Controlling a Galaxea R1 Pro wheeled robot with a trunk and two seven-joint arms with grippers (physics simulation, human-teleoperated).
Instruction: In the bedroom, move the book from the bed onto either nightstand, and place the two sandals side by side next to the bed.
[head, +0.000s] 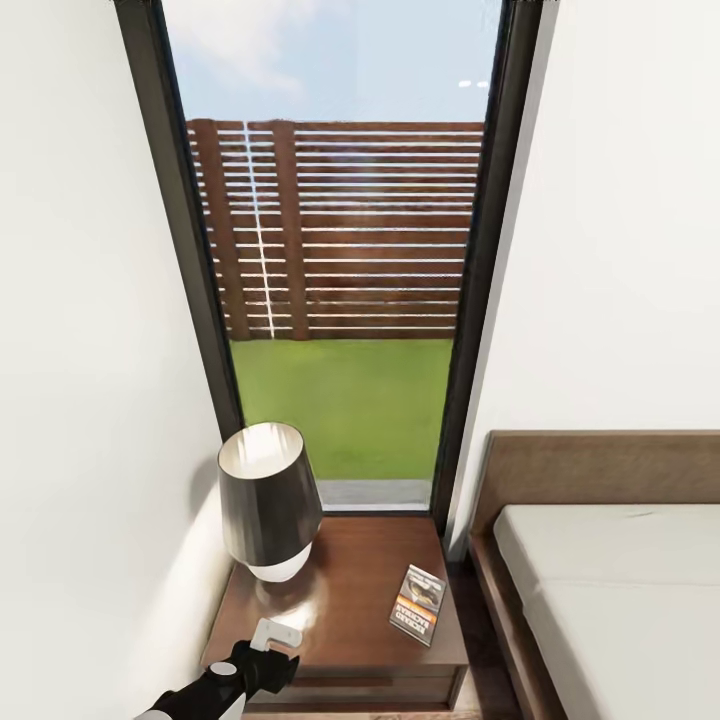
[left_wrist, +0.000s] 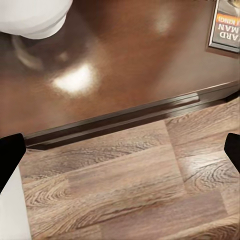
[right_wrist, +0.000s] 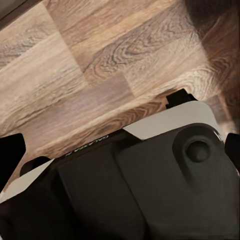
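My left gripper (head: 272, 650) hovers at the front left corner of the nightstand (head: 350, 580), low against the white wall — its fingers (left_wrist: 9, 155) show as dark tips at the two far edges of the left wrist view, spread wide with nothing between them but the nightstand's front edge and the wood-plank floor (left_wrist: 130, 190). Just beyond it stands the lamp (head: 268, 500), dark shade over a white base (left_wrist: 32, 17), casting a bright glare on the glossy top. Behind the lamp rises the tall dark-framed window (head: 340, 250), with grass and a slatted fence (head: 340, 230) outside.

To the right of my left gripper, across the nightstand's top, lies the book (head: 418, 604) — flat near the right front corner, cover up, orange band and white lettering showing. It is well apart from the fingers and from the lamp.

Further right is the bed (head: 610, 580), its brown headboard against the wall and pale mattress bare.

My right gripper (right_wrist: 120, 145) points at the floor and the robot's own dark and white base (right_wrist: 135, 185); its fingertips sit at the picture's edges, parted and holding nothing.
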